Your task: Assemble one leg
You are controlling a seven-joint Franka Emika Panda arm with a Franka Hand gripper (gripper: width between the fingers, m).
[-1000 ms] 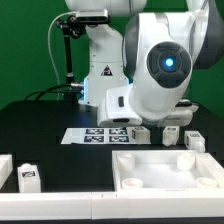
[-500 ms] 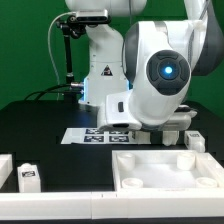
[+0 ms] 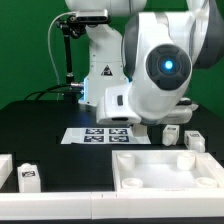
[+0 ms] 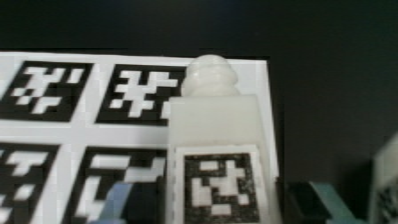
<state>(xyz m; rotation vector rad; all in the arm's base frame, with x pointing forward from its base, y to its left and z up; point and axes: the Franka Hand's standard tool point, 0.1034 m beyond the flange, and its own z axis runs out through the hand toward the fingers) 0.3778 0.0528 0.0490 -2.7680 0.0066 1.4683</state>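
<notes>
One leg fills my wrist view over the marker board, yet I cannot tell whether the gripper clamps it, so it might slip.

1. A leg lay directly beneath the end effector, clamped between its jaws.
2. The marker board underneath lay flat and blocked nothing.
3. Beside one jaw, bare desk stayed open up to another white part.

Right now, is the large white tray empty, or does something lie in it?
Not empty: the tray shows four round white cups on its floor. Its end at the exterior view's right is cut off.
</notes>
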